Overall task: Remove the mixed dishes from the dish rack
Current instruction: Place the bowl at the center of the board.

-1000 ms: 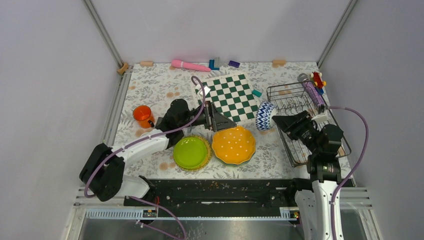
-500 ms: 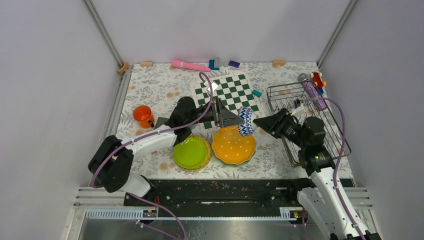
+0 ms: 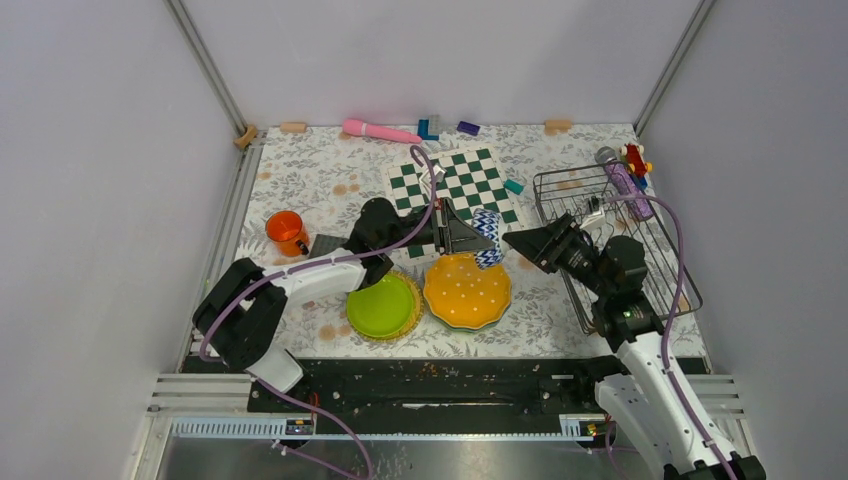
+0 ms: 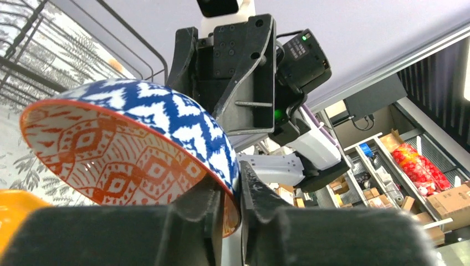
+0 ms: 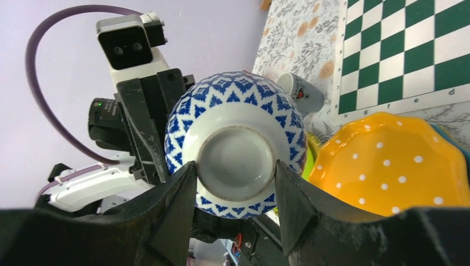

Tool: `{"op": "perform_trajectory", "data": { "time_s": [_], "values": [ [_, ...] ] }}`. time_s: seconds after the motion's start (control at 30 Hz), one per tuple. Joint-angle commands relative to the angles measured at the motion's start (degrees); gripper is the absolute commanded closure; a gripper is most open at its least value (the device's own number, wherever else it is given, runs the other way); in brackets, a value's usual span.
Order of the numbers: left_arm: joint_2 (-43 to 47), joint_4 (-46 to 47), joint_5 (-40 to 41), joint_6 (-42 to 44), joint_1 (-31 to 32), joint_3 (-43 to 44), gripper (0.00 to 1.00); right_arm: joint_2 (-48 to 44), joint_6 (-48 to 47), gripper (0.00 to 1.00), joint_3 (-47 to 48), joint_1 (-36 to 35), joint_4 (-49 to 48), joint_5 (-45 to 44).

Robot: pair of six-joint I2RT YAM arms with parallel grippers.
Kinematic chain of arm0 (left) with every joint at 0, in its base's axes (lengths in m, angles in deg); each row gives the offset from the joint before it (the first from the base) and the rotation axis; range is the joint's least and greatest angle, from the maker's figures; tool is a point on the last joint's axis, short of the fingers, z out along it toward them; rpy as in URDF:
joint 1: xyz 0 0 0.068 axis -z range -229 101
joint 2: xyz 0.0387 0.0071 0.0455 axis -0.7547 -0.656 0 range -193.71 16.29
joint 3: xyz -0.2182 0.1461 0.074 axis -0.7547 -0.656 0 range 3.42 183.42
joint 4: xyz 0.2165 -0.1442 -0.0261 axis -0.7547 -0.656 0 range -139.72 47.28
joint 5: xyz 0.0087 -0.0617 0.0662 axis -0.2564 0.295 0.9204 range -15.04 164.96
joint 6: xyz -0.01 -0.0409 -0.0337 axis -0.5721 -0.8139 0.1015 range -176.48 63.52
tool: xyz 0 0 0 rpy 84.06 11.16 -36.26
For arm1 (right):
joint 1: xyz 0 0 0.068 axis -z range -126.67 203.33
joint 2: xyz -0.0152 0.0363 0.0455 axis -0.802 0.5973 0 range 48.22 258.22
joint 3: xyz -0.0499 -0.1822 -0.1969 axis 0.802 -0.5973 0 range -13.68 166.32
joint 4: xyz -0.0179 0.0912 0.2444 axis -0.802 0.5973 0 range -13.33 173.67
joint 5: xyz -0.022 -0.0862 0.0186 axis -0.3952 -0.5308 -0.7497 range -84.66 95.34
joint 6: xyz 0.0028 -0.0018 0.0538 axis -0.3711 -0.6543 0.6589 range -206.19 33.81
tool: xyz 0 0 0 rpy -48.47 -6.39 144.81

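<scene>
Both arms wear white shells with black joints, the left arm (image 3: 300, 283) at lower left, the right arm (image 3: 645, 360) at lower right. A purple cable (image 3: 682, 250) runs along each. The right gripper (image 5: 234, 164) has thick black wedge fingers (image 5: 172, 216); its black plate (image 4: 244, 55) shows screw holes.

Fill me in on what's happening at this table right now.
Both arms have hold of one blue-and-white patterned bowl, held up near the orange dotted plate. The right end effector grips its white foot; the left end effector pinches its rim. It looks like a handover between the arms. A green plate and an orange cup already sit on the table, outside the dish rack on the right.
</scene>
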Motion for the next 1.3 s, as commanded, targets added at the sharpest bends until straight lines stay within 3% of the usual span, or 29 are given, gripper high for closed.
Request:
{"op": "perform_trajectory", "data": {
  "time_s": [0.0,0.07,0.17,0.23,0.3,0.33,0.57,0.77,0.87,1.1,1.27],
  "values": [
    [0.6,8.1,-2.3,-2.5,0.5,1.8,1.00,-1.0,1.5,1.00,0.4,-0.7,-6.8,-0.8],
    [1.3,7.7,-2.0,-2.0,0.4,1.3,1.00,-1.6,1.8,0.98,0.2,-0.7,-6.6,-1.1],
    [2.9,4.5,-1.4,0.1,0.6,0.7,1.00,-3.0,2.1,0.76,-0.2,-0.6,-5.3,-1.8],
    [4.4,1.2,-0.6,2.3,0.6,0.2,1.00,-4.2,1.7,0.48,-0.2,-0.7,-4.1,-2.5],
    [6.4,-3.3,0.5,5.1,0.6,-0.4,1.00,-5.8,0.8,0.08,0.2,-0.6,-0.3,-4.0],
    [7.8,-5.9,1.4,6.8,0.6,-0.6,1.00,-6.7,0.5,0.01,0.3,-0.6,1.5,-5.0],
    [17.9,-33.2,12.6,23.3,1.4,-0.8,1.00,-14.1,-6.7,0.01,1.1,-0.6,15.7,-13.2],
    [26.3,-51.6,30.3,32.4,4.5,-0.7,1.00,-18.9,-14.3,0.00,2.2,-0.6,29.6,-25.3],
    [28.5,-61.4,43.9,36.3,6.5,1.2,1.00,-20.3,-16.0,0.00,2.5,-0.6,34.0,-30.1],
    [25.8,-80.4,72.7,37.2,6.5,9.7,1.00,-20.3,-19.1,0.00,1.9,-0.6,36.1,-32.5],
    [17.3,-87.1,76.9,36.9,0.6,18.5,1.00,-19.1,-19.7,0.01,2.2,-0.6,37.4,-32.5]
  ]
}}
